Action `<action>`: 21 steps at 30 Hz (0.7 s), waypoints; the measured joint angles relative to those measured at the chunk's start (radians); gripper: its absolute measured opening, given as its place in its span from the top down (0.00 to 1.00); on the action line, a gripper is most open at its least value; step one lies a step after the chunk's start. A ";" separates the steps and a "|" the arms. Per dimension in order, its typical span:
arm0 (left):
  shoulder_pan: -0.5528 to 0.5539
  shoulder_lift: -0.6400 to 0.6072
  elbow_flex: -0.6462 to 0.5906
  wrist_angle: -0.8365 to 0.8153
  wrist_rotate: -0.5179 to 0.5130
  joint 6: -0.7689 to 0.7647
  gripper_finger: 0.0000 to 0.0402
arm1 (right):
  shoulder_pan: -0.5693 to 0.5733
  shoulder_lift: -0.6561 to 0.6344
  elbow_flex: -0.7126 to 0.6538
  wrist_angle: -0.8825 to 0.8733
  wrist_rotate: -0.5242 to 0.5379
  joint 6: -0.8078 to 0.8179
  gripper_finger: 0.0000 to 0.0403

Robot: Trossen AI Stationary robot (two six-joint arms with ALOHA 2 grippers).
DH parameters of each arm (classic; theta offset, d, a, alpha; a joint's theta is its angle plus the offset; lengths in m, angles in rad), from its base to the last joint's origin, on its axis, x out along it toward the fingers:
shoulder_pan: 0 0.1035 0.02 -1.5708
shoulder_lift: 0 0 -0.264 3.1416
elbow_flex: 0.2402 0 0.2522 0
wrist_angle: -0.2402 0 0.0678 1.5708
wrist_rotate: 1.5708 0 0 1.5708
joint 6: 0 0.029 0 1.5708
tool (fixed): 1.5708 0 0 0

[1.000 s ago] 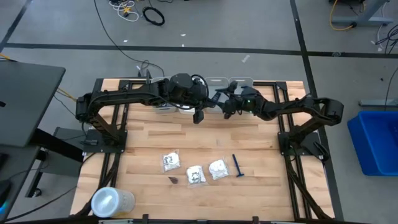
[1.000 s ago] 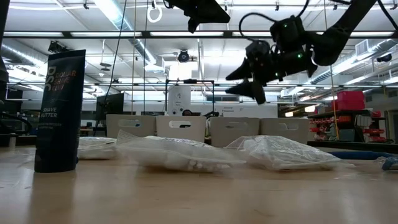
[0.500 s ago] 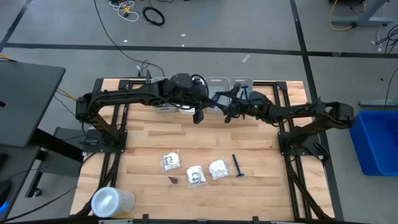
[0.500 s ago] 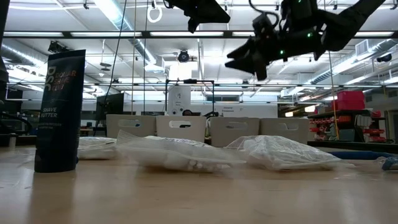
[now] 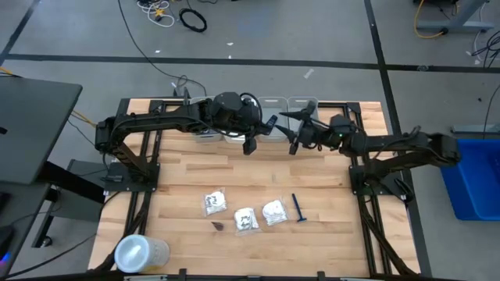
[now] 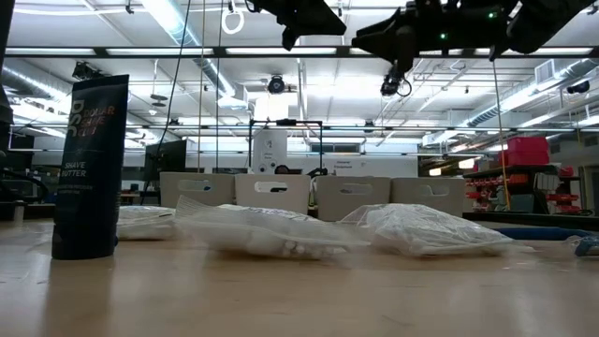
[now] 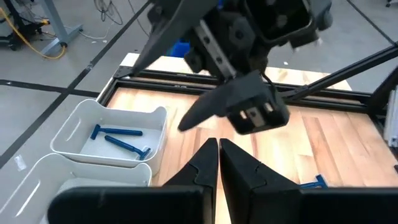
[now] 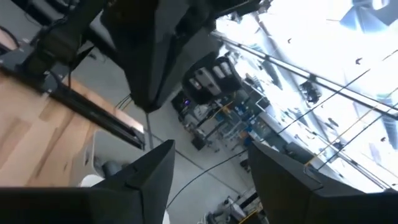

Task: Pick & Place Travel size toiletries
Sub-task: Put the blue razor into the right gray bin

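Arms met high above the table's (image 5: pixel 187 176) far edge, operator: your left gripper (image 5: pixel 248 147) was pinched closed and empty, your right gripper (image 5: pixel 295 131) spread apart, empty. Three packets (image 5: pixel 244 212) and one razor (image 5: pixel 298 208) lay near the front; two razors (image 7: pixel 121 138) sat in a bin (image 7: pixel 81 118).

Two matte black jointed arms of angular links, with thin black cables looped at the wrists; small green lights glow on the right arm.

Wooden table (image 5: pixel 187 176) with white packets (image 5: pixel 244 219), blue razor (image 5: pixel 298 208) (near edge), bins (image 7: pixel 112 134).
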 joint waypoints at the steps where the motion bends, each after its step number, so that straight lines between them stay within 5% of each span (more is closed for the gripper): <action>1: 0.000 0.000 0.000 0.000 -0.010 0.001 0.94 | 0.000 -0.005 0.000 -0.001 -0.009 0.000 0.47; 9: 0.000 0.000 0.000 0.000 -0.043 0.032 0.94 | 0.001 -0.010 0.000 -0.047 -0.240 0.070 0.52; 21: 0.000 0.000 0.001 0.000 -0.088 0.013 0.94 | 0.004 -0.010 0.000 -0.446 -0.591 0.079 0.55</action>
